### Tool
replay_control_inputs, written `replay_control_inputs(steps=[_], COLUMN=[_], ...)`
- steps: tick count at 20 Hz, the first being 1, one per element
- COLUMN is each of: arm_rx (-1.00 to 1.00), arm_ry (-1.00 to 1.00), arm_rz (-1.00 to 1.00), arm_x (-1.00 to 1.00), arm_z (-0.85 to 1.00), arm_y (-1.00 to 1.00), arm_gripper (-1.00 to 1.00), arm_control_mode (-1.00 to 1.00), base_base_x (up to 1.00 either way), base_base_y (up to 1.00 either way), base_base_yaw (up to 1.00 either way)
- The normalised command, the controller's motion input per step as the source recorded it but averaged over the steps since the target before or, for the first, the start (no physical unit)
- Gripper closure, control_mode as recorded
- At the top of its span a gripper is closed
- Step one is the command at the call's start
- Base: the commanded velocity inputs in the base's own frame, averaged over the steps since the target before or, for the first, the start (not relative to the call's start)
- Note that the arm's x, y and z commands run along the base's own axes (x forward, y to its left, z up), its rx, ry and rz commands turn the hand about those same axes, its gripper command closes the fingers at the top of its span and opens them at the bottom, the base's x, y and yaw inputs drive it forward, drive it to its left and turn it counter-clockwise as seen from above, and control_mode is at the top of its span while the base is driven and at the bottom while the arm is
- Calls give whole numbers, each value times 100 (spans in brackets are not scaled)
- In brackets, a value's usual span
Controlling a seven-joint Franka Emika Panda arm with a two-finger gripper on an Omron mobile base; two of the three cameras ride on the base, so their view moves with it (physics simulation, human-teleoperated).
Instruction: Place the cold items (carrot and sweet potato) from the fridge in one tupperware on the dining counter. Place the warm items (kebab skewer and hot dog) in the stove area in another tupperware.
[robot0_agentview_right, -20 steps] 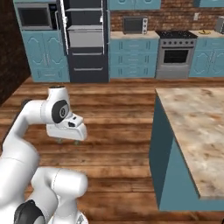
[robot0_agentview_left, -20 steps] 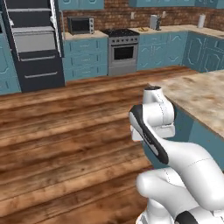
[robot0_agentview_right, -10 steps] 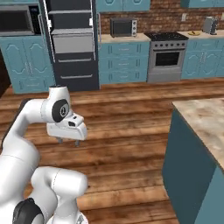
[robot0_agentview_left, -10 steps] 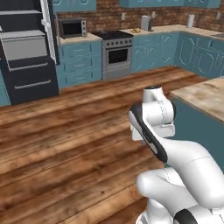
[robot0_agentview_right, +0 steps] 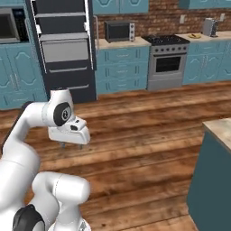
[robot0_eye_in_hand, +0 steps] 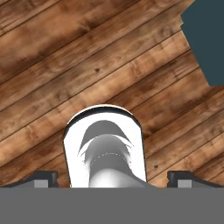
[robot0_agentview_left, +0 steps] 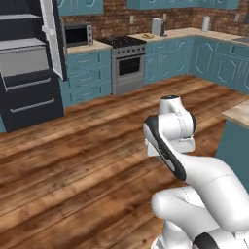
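Wooden floorboards [robot0_eye_in_hand: 52,78] are lying under the arm's fingers [robot0_eye_in_hand: 112,179] — they are hanging spread wide, pinching nothing, pointing straight down at the planks. Over by the far wall the fridge [robot0_agentview_right: 63,49] is standing with its door open, pale shelves and dark drawers showing, though I cannot make out any food inside. Just right of it, past a run of teal cabinets, the stove area [robot0_agentview_right: 169,61] is sitting — black cooktop, steel oven front. A corner of the dining counter [robot0_agentview_right: 219,128] is poking in at the right.
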Motion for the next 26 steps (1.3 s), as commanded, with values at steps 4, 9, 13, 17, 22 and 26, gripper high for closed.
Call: replay_control_inputs(steps=[4, 9, 13, 17, 22, 26], arm_rx=[0, 0, 0, 0, 0, 0], arm_ry=[0, 0, 0, 0, 0, 0], arm_rz=[0, 0, 0, 0, 0, 0], arm_x=[0, 0, 0, 0, 0, 0], arm_z=[0, 0, 0, 0, 0, 0], arm_y=[0, 0, 0, 0, 0, 0], arm_gripper=[-100, -100, -100, -100, -100, -100], arm_control_mode=[100, 100, 100, 100, 100, 100], base_base_x=[98, 79, 55, 36, 13, 53], base_base_y=[61, 41, 0, 0, 1, 52], base_base_yaw=[-34, -42, -23, -21, -20, -31])
